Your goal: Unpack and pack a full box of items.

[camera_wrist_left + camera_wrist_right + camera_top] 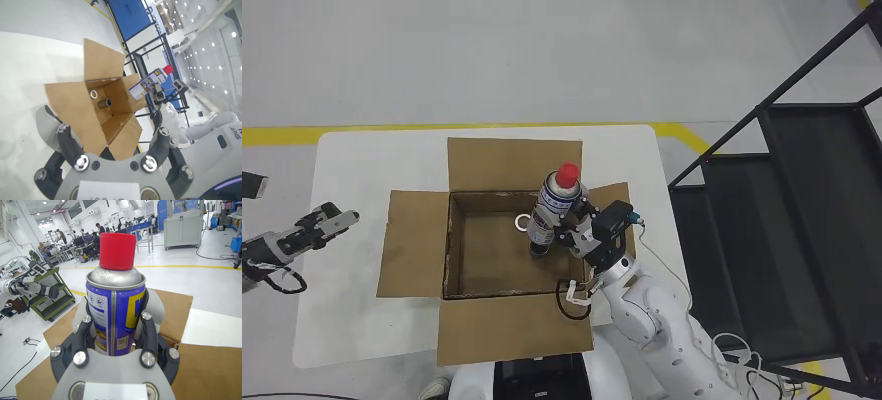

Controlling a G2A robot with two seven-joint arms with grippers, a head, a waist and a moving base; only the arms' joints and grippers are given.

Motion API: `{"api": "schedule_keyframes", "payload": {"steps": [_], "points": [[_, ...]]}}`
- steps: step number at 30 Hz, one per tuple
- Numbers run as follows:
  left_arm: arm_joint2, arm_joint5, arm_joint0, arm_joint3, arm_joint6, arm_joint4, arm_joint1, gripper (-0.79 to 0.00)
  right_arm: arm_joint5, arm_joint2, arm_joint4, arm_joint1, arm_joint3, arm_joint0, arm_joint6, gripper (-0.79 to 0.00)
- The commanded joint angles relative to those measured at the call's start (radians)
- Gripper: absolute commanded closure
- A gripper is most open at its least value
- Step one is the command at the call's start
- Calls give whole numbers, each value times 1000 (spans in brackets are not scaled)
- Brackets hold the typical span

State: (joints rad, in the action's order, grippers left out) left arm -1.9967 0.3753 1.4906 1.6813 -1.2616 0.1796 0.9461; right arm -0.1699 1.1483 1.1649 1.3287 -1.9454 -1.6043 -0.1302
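An open cardboard box (pixel 412 245) (pixel 75 106) (pixel 170 306) sits in the middle of the white table (pixel 362 170). My right gripper (pixel 567 232) (pixel 117 317) is shut on a blue spray can with a red cap (pixel 554 205) (pixel 149 83) (pixel 115 298), held upright above the box's right side. Inside the box lie a metal ring (pixel 523 222) (pixel 93 94) and a dark metal cylinder (pixel 105 103). My left gripper (pixel 332 220) (pixel 105 121) hangs open over the table's left edge, facing the box, with nothing between its fingers.
The box's four flaps are folded outward, the far flap (pixel 514 163) sticking out above the table. A black metal rack (pixel 802 220) stands right of the table. A yellow floor line (pixel 342 131) runs behind the table.
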Motion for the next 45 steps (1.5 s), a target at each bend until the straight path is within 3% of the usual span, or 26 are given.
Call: {"api": "schedule_keyframes", "payload": {"steps": [1, 9, 18, 23, 27, 35, 36, 38, 39, 45], "points": [[4, 24, 18, -41, -3, -16, -2, -785, 0, 0, 0, 0, 0, 0, 0, 0], [82, 91, -7, -138, 18, 11, -4, -785, 0, 0, 0, 0, 0, 0, 0, 0], [82, 91, -7, -138, 18, 11, -4, -785, 0, 0, 0, 0, 0, 0, 0, 0], [108, 60, 21, -91, 95, -90, -4, -785, 0, 0, 0, 0, 0, 0, 0, 0], [191, 54, -7, -163, 95, -109, -2, -785, 0, 0, 0, 0, 0, 0, 0, 0], [313, 134, -153, -364, 19, 6, 2, -770, 0, 0, 0, 0, 0, 0, 0, 0], [320, 142, -169, -384, 15, 14, 2, -459, 0, 0, 0, 0, 0, 0, 0, 0], [329, 155, -196, -417, 5, 40, 1, -117, 0, 0, 0, 0, 0, 0, 0, 0], [331, 156, -206, -431, 1, 47, 0, 0, 0, 0, 0, 0, 0, 0, 0, 0], [340, 156, -232, -451, -27, 97, -7, 0, 0, 0, 0, 0, 0, 0, 0, 0]]}}
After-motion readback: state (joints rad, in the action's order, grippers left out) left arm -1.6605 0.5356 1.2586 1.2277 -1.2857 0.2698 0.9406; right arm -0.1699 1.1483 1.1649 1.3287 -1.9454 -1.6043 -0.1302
